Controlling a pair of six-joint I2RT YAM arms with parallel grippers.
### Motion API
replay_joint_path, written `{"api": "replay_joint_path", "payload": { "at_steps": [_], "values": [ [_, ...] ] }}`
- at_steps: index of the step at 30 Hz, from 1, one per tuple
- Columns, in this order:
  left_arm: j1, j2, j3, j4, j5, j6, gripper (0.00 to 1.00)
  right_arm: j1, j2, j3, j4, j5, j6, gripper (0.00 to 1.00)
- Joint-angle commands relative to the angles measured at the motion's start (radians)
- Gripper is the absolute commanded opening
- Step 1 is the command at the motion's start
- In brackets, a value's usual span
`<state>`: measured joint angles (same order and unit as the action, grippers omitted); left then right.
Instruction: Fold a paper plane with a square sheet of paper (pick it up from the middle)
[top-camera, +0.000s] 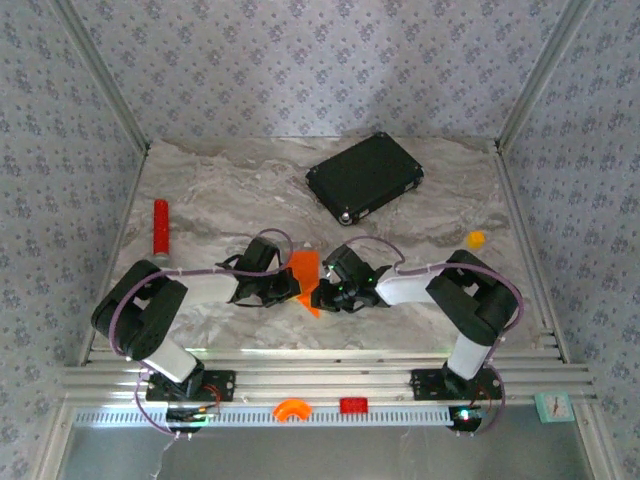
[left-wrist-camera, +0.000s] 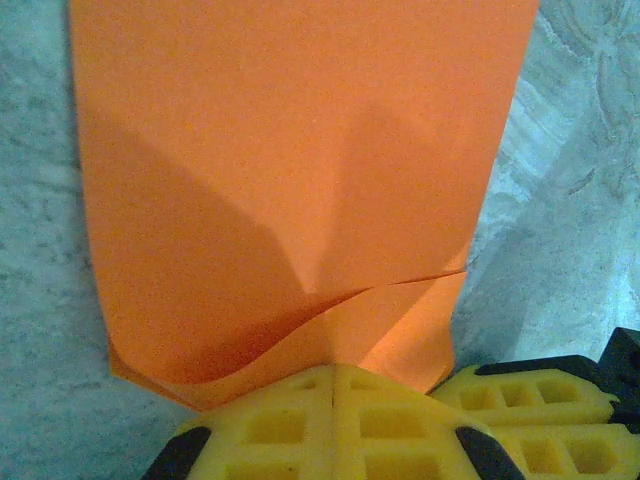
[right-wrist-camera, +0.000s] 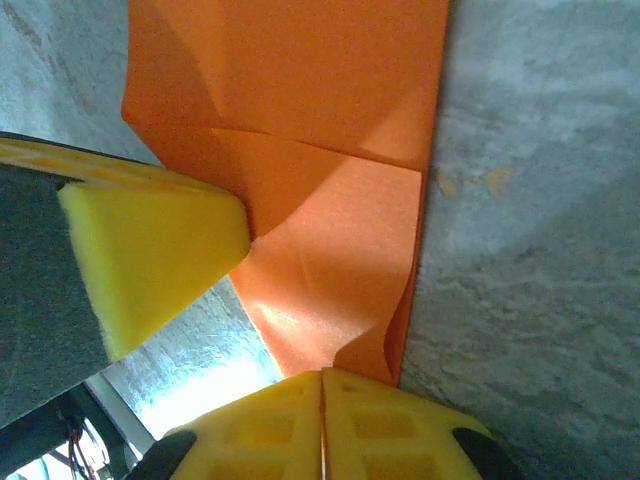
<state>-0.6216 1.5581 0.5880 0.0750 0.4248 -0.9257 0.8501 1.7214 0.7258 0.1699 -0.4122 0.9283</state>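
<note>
Top external view, Mira: where does the orange sheet (top-camera: 305, 270) sit?

Near the front middle of the marble table (top-camera: 220, 200), Tom, between the two arms; it is partly folded; the left gripper (top-camera: 287, 290) meets it from the left, the right gripper (top-camera: 325, 296) from the right.

And how do the jaws stand?

In the left wrist view the left gripper (left-wrist-camera: 335, 385) has its yellow fingers (left-wrist-camera: 280, 430) pressed together with no gap, and the near edge of the sheet is pinched between them; two layers overlap there along a curved edge; the other gripper's yellow fingers show just to the right. In the right wrist view the right gripper (right-wrist-camera: 322, 385) is likewise closed tight on a folded corner of the sheet; the left gripper's yellow pad (right-wrist-camera: 150, 260) touches the paper from the left.

What else is on the table?

A black flat case (top-camera: 365, 177) lies toward the back, right of centre; a red cylinder (top-camera: 160, 227) lies near the left edge; a small orange-yellow lump (top-camera: 476, 239) sits at the right; all three are well apart from the sheet.
</note>
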Motion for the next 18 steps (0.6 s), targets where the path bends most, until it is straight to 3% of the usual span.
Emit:
{"api": "replay_joint_path", "payload": {
  "at_steps": [1, 13, 18],
  "values": [
    [0.007, 0.018, 0.005, -0.081, -0.04, 0.021, 0.0, 0.006, 0.029, -0.047, -0.075, 0.013, 0.001, 0.08],
    [0.006, -0.034, 0.016, -0.086, -0.021, 0.03, 0.0, 0.009, 0.039, -0.036, -0.069, 0.014, 0.009, 0.06],
    [-0.01, -0.084, 0.037, -0.092, 0.0, 0.036, 0.05, 0.007, 0.042, -0.031, -0.076, 0.016, 0.008, 0.06]
  ]
}}
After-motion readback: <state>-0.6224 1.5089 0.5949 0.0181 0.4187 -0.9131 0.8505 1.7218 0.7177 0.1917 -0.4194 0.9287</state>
